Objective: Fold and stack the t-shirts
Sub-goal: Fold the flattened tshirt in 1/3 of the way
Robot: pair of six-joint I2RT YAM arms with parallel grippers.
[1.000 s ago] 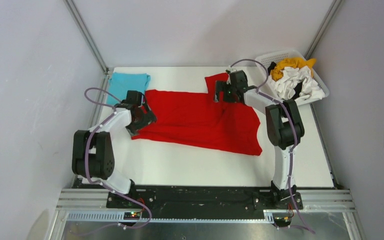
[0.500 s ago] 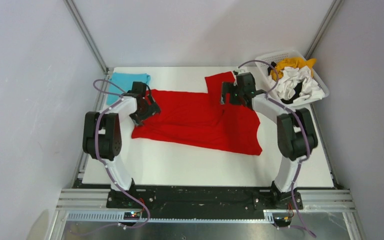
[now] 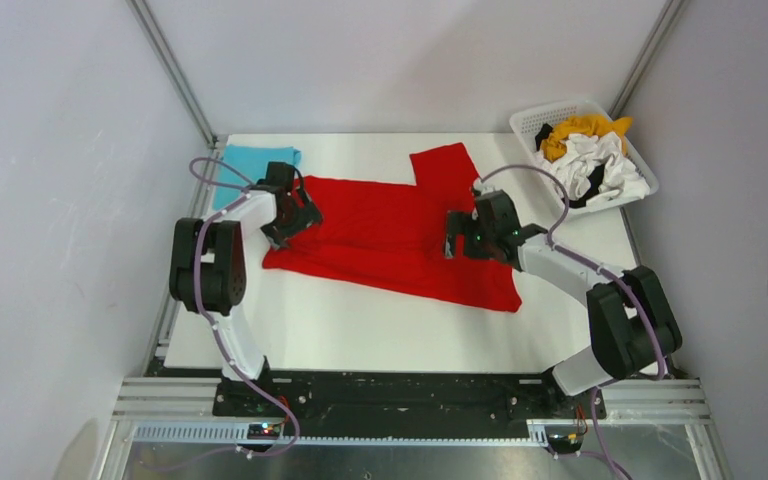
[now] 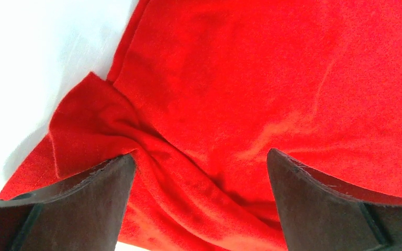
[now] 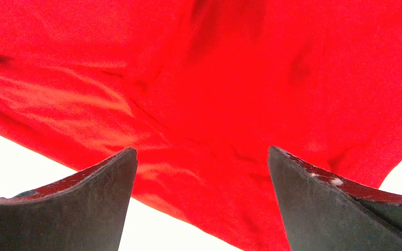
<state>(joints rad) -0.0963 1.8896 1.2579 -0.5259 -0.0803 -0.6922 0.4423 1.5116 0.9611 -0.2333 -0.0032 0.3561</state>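
A large red t-shirt [image 3: 390,235] lies spread across the middle of the white table, one sleeve pointing to the far side. My left gripper [image 3: 292,215] is open over its left edge, where a bunched fold [image 4: 115,130] lies between the fingers [image 4: 84,204]. My right gripper [image 3: 457,235] is open over the shirt's right part; its wrist view shows red cloth [image 5: 214,78] and the shirt's near edge between the fingers [image 5: 314,198]. A folded turquoise-blue t-shirt [image 3: 250,165] lies at the far left corner. Orange-yellow [image 3: 580,130], white [image 3: 595,165] and black shirts sit crumpled in the basket.
A white lattice basket [image 3: 535,118] stands at the far right corner of the table. Metal frame posts rise at both far corners. Grey walls enclose the table on three sides.
My right gripper moved from the far sleeve toward the near right, over the shirt's body. My left gripper shifted slightly farther along the shirt's left edge. The sleeve now lies uncovered.
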